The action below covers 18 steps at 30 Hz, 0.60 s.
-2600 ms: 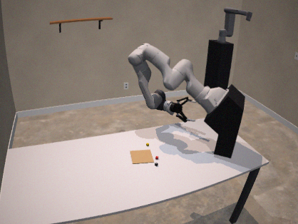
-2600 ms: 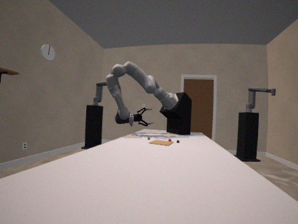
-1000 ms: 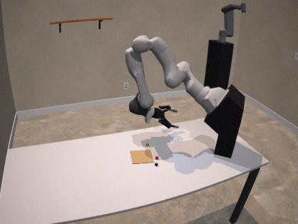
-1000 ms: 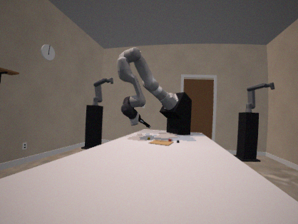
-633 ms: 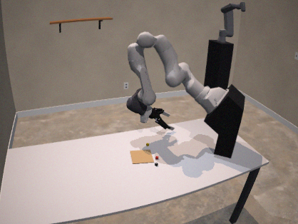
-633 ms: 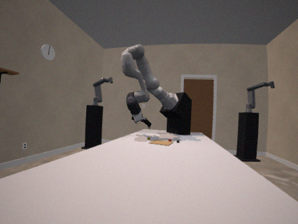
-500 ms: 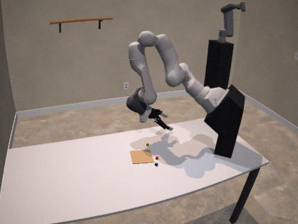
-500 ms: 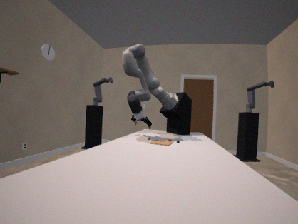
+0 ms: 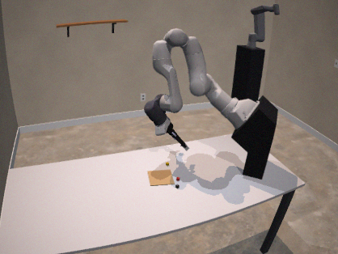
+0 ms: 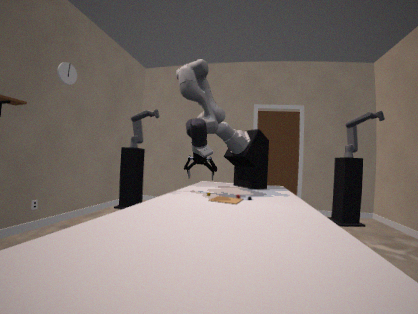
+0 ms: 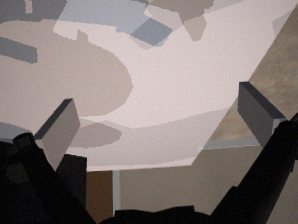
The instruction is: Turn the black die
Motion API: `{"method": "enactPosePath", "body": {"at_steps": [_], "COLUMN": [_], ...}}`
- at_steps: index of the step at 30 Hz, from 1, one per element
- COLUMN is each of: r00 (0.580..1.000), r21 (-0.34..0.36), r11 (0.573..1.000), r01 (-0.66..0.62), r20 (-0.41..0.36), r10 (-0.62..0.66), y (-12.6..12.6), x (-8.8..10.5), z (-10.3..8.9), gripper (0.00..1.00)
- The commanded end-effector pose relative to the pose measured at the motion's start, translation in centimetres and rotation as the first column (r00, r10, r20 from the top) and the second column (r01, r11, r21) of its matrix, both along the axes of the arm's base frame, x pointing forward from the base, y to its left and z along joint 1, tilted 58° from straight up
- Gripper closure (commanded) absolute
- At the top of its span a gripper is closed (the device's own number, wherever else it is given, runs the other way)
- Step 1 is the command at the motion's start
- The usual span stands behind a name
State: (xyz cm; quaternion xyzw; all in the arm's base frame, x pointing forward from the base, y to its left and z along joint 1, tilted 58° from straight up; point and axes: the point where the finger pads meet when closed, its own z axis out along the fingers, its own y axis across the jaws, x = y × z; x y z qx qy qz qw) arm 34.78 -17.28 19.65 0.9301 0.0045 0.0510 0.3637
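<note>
Holding the pincer wide open, well apart from the black die, with that on the worktop, just beside the mat, near the red die.

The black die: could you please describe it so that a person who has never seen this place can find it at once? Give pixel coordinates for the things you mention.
On the long white table [image 9: 81, 202] [image 10: 200, 250], find the flat orange-tan mat [image 9: 161, 178] [image 10: 226, 200]. Just off its side nearer the robot's black mount [image 9: 259, 137] [image 10: 251, 165] are two small dice, and yours is the black die [image 9: 177, 186] [image 10: 250, 198], beside the red die [image 9: 178, 179] [image 10: 238, 196]. Its dark colour sets it apart from the red and yellow [image 9: 167, 163] [image 10: 208, 194] ones.
</note>
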Motion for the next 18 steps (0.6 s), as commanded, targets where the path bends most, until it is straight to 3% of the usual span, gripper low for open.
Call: {"method": "enactPosePath", "body": {"at_steps": [1,2,9,14,17,18], "r00": [0.995,0.983,0.924,0.853,0.852,0.815], "r21": [-0.013,-0.039,-0.102,-0.152,-0.153,-0.174], "r11": [0.996,0.982,0.919,0.84,0.839,0.798], "r01": [-0.092,-0.184,-0.382,-0.52,-0.522,-0.577], "r20": [-0.025,-0.024,-0.028,-0.04,-0.04,-0.047], "r10": [0.091,0.183,0.381,0.521,0.523,0.578], "y": [0.7,2.2,6.0,9.3,9.3,10.8], "x": [1.0,2.1,4.3,5.7,5.7,6.2], "z": [0.4,1.1,2.8,4.1,4.1,4.6], "gripper": [0.0,0.0,0.0,0.0,0.0,0.0]}}
